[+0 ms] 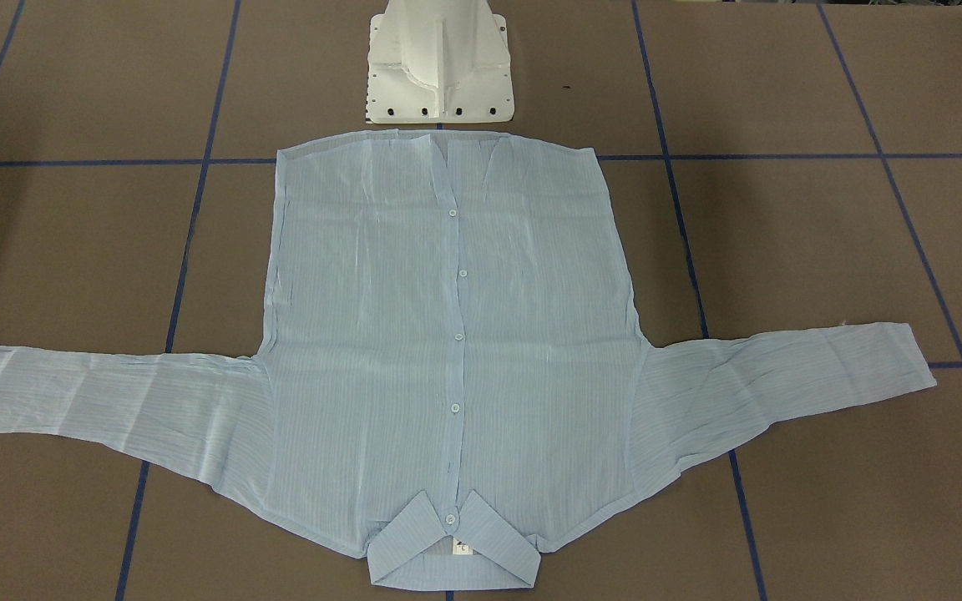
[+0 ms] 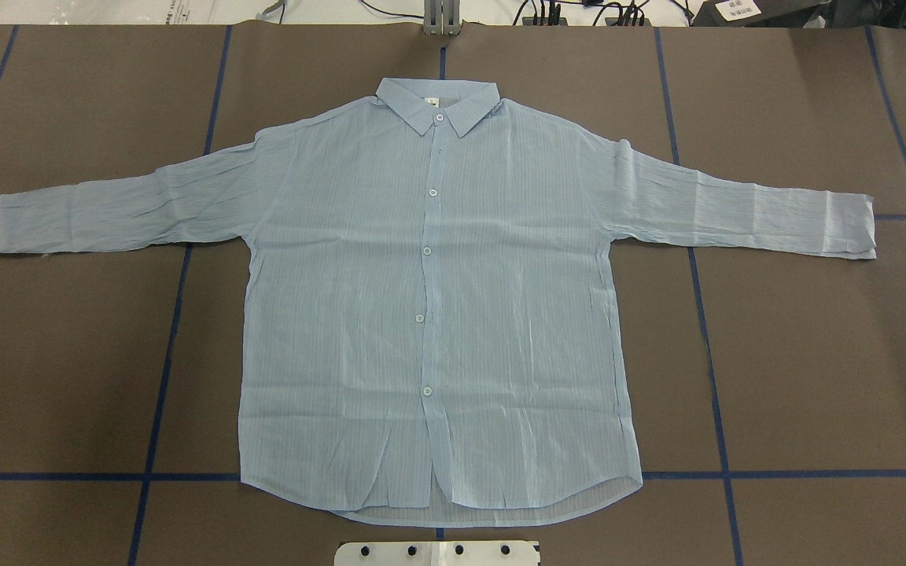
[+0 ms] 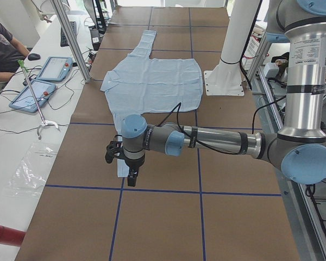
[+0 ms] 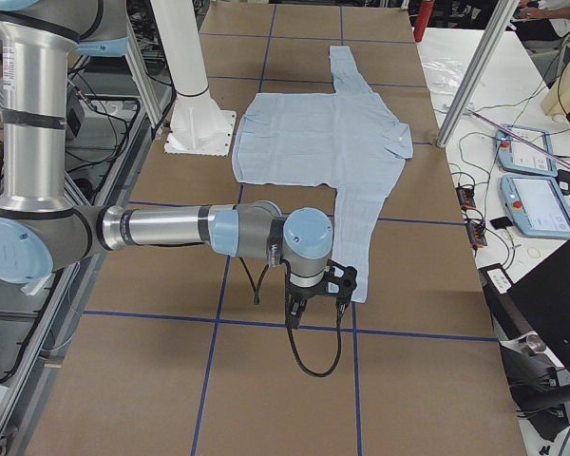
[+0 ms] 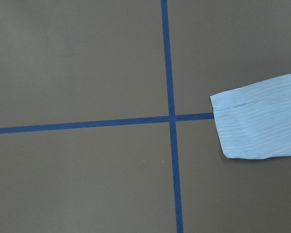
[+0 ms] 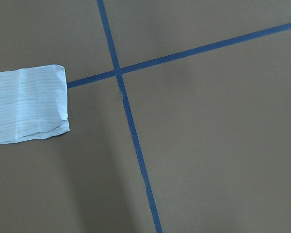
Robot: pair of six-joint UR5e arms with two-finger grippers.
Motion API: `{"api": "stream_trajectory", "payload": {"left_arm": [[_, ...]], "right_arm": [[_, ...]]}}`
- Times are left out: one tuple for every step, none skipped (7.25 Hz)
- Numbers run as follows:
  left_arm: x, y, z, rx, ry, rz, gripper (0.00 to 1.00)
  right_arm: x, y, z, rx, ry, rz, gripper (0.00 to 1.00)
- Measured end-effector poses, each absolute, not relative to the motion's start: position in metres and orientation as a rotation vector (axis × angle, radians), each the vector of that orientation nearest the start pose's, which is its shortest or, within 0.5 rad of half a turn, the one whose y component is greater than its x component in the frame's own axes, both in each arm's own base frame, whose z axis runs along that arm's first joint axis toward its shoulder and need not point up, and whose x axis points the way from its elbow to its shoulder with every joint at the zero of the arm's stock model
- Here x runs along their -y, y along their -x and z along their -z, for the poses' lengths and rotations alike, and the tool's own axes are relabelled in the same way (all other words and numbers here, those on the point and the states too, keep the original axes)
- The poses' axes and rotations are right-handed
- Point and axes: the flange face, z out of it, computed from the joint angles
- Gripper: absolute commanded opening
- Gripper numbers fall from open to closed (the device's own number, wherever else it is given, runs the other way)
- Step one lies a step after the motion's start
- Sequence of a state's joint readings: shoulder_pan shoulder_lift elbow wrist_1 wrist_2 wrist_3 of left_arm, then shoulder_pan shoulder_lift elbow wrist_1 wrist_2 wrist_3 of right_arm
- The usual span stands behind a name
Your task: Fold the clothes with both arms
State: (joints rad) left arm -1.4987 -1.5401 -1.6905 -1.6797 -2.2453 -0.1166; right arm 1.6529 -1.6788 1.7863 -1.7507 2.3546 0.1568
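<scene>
Shirt (image 2: 500, 314) flat on table (image 2: 815, 377)

It was a robotics lab. A brown tabletop (image 2: 815, 354) was marked into a grid with blue tape (image 2: 174, 330), and a white pedestal (image 1: 439, 71) was bolted onto it. Silver jointed robot arms (image 3: 217, 140) reached over it. Touchscreen control pendants (image 3: 33, 95) and aluminium frame posts (image 3: 70, 38) lined the white side bench (image 3: 0, 136), where a person (image 3: 2, 46) sat beside a computer mouse (image 3: 33, 56).

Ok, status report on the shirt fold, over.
Left gripper near one sleeve cuff, right gripper near the other cuff; open or shut unclear. Shirt flat, buttoned, sleeves spread, unfolded. Nothing lying on it.
</scene>
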Motion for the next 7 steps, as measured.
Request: {"api": "stream_trajectory", "payload": {"left_arm": [[0.495,0.036,-0.609,-0.687,-0.127,-0.024,1.00],[0.495,0.036,-0.607,-0.688,-0.130,-0.025,1.00],[0.496,0.035,-0.605,-0.688,-0.135,-0.027,1.00],[0.497,0.035,-0.602,-0.688,-0.142,-0.030,1.00],[0.500,0.034,-0.596,-0.692,-0.154,-0.033,1.00],[0.505,0.032,-0.584,-0.715,-0.174,-0.042,1.00],[0.516,0.027,-0.569,-0.755,-0.195,-0.058,1.00]], "right_arm": [[0.432,-0.099,-0.621,0.782,0.097,-0.254,1.00],[0.432,-0.099,-0.621,0.780,0.098,-0.255,1.00],[0.432,-0.099,-0.622,0.779,0.098,-0.258,1.00],[0.433,-0.099,-0.620,0.778,0.095,-0.259,1.00],[0.433,-0.098,-0.620,0.776,0.091,-0.258,1.00],[0.438,-0.095,-0.616,0.776,0.072,-0.243,1.00],[0.448,-0.089,-0.607,0.780,0.033,-0.212,1.00]]}}
